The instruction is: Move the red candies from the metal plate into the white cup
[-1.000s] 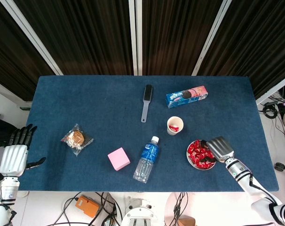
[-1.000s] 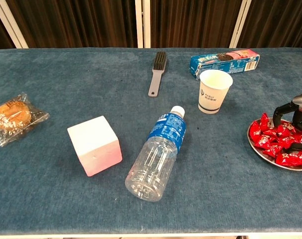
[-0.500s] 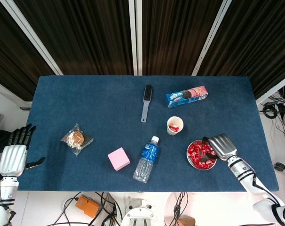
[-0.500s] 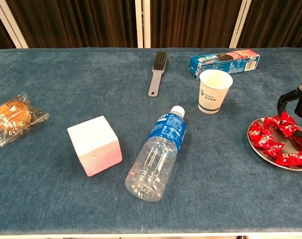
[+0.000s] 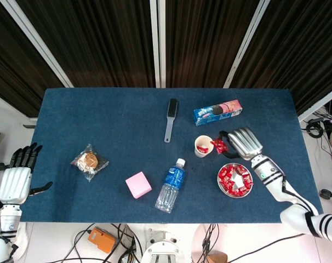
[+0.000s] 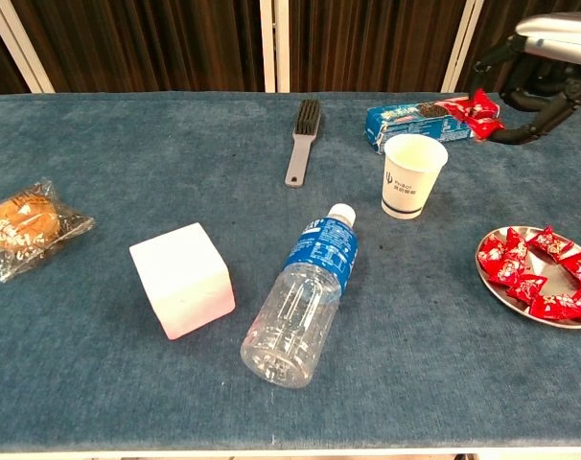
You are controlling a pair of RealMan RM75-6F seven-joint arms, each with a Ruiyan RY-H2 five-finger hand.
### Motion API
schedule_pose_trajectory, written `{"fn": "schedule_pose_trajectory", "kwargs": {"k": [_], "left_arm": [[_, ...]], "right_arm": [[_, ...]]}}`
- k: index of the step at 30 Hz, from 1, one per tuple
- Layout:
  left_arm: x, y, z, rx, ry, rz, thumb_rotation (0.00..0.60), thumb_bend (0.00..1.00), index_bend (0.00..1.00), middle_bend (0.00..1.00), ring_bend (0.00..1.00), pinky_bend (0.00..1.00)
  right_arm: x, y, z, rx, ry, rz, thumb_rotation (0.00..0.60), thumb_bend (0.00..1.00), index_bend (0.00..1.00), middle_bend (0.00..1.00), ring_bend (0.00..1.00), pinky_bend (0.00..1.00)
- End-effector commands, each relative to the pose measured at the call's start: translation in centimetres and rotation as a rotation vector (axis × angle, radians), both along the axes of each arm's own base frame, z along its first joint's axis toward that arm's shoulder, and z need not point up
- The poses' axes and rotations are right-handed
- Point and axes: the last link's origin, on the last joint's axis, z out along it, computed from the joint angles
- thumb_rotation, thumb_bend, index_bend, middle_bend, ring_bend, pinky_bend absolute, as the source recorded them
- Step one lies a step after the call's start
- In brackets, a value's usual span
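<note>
Candy pinched in right robot hand has risen from plate toward cup.

A: What crowds the white cup?

B: The right hand hangs just right of its rim, above the table, with a red candy pinched at the fingertips. The cookie box lies close behind the cup, and the metal plate sits near it on the front right.

A: And to the cup's left?

B: The brush lies behind-left, the water bottle on its side in front-left, with bare cloth between the 2. The cup's mouth is uncovered from above.

A: Farther left?

B: A pink cube beside the bottle, a wrapped pastry well apart. The left hand hangs off the table's left edge.
</note>
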Motion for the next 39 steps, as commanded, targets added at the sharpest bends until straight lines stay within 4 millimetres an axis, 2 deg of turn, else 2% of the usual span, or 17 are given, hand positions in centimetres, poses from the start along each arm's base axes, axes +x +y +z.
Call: {"fn": "schedule_pose_trajectory", "kwargs": {"k": [1, 6, 12, 26, 35, 39], "left_arm": [[-0.1, 0.0, 0.0, 0.001, 0.002, 0.004, 0.600, 0.00, 0.01, 0.00, 0.00, 0.00], [-0.3, -0.2, 0.0, -0.002, 0.002, 0.017, 0.600, 0.00, 0.01, 0.00, 0.00, 0.00], [-0.5, -0.2, -0.2, -0.006, 0.000, 0.021, 0.600, 0.00, 0.01, 0.00, 0.00, 0.00], [-0.7, -0.4, -0.3, -0.004, -0.003, 0.026, 0.600, 0.00, 0.01, 0.00, 0.00, 0.00], [-0.7, -0.3, -0.3, -0.007, -0.003, 0.025, 0.600, 0.00, 0.01, 0.00, 0.00, 0.00], [-0.7, -0.3, -0.3, -0.005, -0.004, 0.024, 0.600, 0.00, 0.01, 0.00, 0.00, 0.00]], "right_arm": [[2.0, -1.7, -1.7, 0.035, 0.003, -0.003, 0.600, 0.57, 0.65, 0.94, 1.00, 1.00], [2.9, -2.3, -3.1, 0.066, 0.028, -0.002, 0.600, 0.57, 0.64, 0.94, 1.00, 1.00], [3.1, -2.3, -3.8, 0.083, 0.035, -0.010, 0.600, 0.57, 0.60, 0.94, 1.00, 1.00], [3.1, -2.4, -3.5, 0.093, 0.035, -0.036, 0.600, 0.57, 0.44, 0.94, 1.00, 1.00], [3.1, -2.3, -3.4, 0.095, 0.031, -0.039, 0.600, 0.57, 0.44, 0.94, 1.00, 1.00], [2.9, -1.8, -2.5, 0.072, 0.008, -0.027, 0.600, 0.57, 0.45, 0.94, 1.00, 1.00]]}}
